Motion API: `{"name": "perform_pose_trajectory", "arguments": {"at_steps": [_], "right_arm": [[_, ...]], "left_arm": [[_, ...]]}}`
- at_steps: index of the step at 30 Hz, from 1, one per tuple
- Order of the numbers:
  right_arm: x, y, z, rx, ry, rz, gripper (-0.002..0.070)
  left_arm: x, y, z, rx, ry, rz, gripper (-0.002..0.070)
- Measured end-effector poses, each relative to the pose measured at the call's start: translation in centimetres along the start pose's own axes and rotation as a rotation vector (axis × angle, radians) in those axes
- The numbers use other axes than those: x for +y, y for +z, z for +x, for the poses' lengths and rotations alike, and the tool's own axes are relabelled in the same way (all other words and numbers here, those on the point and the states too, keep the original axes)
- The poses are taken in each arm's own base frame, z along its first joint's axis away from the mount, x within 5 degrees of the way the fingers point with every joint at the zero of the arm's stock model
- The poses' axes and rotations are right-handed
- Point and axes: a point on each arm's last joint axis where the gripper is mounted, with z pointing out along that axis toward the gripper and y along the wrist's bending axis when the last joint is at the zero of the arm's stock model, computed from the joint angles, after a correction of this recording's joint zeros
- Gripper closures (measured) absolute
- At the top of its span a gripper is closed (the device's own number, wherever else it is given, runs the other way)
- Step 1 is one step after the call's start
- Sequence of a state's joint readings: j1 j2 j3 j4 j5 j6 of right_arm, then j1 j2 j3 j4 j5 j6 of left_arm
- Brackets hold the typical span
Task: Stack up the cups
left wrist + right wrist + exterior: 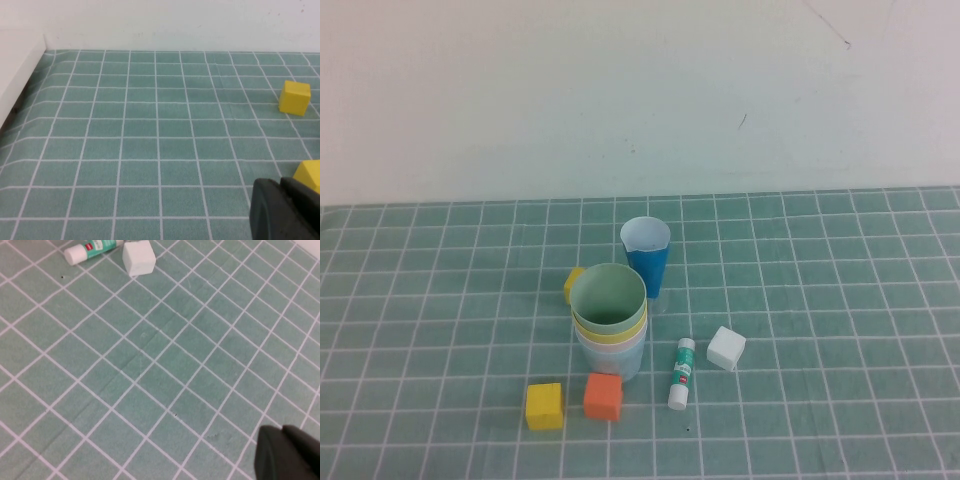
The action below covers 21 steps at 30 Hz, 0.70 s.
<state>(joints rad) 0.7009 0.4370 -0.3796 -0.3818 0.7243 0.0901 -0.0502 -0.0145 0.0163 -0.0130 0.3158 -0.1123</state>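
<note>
In the high view the cups stand nested in one stack [608, 325] at the table's middle. The pale green cup [608, 297] is on top, the yellow rim [610, 336] shows below it, then a thin pink rim, and the light blue cup [610, 362] is at the bottom. Neither arm shows in the high view. In the left wrist view my left gripper [281, 197] is shut with nothing in it, well above the mat beside a yellow block [311, 175]. In the right wrist view my right gripper [283, 435] is shut and empty over bare mat.
A dark blue cup [647, 262] stands right behind the stack, with a yellow block [574, 284] at the stack's back left. In front lie a yellow block [544, 405], an orange block [603, 396], a glue stick [682, 373] and a white block [726, 348].
</note>
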Motion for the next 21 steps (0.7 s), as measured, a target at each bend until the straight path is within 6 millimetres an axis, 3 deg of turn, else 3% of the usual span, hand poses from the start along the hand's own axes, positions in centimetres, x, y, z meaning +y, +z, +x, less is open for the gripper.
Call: {"name": "perform_pose_trajectory", "arguments": {"at_steps": [21], "right_arm": [[-0.27,-0.09,-0.06,-0.014,-0.026,0.029,0.0678]], "left_arm": [[-0.01,0.00,0.00,0.000,-0.002,0.001,0.0676]]}}
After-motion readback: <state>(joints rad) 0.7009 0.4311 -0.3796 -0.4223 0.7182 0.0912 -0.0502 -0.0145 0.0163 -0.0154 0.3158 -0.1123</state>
